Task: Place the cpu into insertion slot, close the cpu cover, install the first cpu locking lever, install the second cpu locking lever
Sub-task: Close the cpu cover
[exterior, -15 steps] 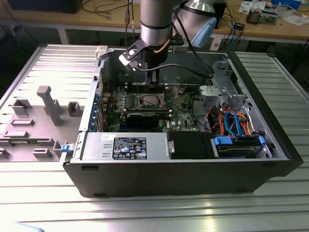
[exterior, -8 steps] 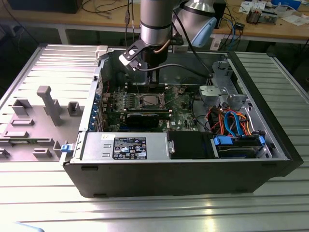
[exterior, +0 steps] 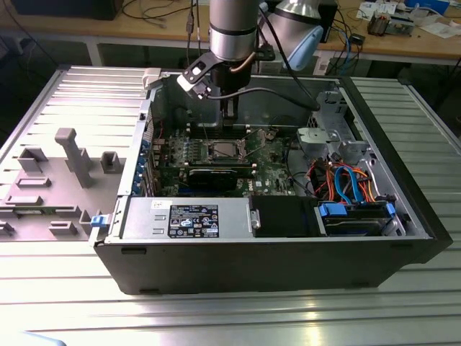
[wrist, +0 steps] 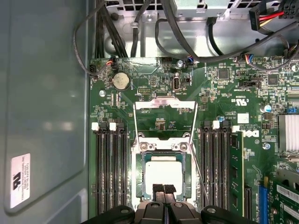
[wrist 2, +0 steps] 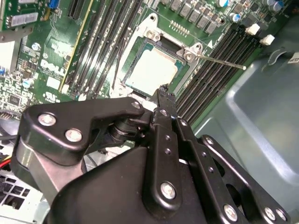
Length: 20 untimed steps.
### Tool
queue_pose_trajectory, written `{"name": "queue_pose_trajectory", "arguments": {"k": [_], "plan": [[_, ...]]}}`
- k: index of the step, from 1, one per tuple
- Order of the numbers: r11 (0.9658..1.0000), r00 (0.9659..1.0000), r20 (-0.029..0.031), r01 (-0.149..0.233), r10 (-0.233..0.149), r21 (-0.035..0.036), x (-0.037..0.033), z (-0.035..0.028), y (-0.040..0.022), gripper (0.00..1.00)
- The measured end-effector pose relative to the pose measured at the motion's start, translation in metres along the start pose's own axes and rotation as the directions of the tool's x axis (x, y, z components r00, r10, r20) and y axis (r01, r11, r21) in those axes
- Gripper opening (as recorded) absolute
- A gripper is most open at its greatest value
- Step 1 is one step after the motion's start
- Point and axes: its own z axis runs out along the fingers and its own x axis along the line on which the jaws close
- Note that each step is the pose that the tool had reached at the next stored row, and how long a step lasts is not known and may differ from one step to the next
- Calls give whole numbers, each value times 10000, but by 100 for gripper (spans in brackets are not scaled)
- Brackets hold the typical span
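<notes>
Broadly, a ribbed metal table [exterior: 403, 317] fills the exterior view, with an open black computer case [exterior: 274, 267] lying across the middle of the frame and a grey moulded tray [exterior: 43, 187] at the exterior view's left. From the upper middle of that frame the arm [exterior: 232, 29] reaches straight down into the case, over the green circuit board [wrist: 224, 93]. Its gripper [exterior: 229, 109] hangs just above the insertion slot [exterior: 225, 150], which sits a little above the centre of the exterior view. In the first wrist view the two black fingers [wrist: 158, 190] are pressed together side by side, with nothing seen between them, and their tips hover over one edge of the slot. The cpu cover [wrist: 163, 103] is raised off the slot, and the board shows through its square cut-out. The cpu [wrist: 162, 171] lies flat inside the slot, silvery top up. A thin wire locking lever [wrist 2: 219, 60] slants free beside the slot, over the memory slots [wrist 2: 219, 70]
</notes>
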Motion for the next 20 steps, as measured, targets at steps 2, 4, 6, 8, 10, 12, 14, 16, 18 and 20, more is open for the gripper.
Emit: {"name": "queue_pose_trajectory", "arguments": {"k": [2,4,6,8,10,12,14,16,18,20], "plan": [[10000,10000,0,0,0,0,0,-2,0,11],[10000,10000,4,2,-2,4,-1,-4,16,11],[10000,10000,2,3,-3,7,0,-1,93,11],[10000,10000,0,54,-54,14,1,-9,130,11],[9998,9998,-2,193,-193,17,2,-79,133,11],[9998,9998,-5,196,-196,16,2,-88,133,11],[9998,9998,-3,196,-196,17,2,-90,133,11],[9998,9998,-3,196,-196,17,2,-91,133,11],[9998,9998,-2,196,-196,17,2,-92,133,11],[9998,9998,-3,196,-196,17,2,-93,133,11]]}}
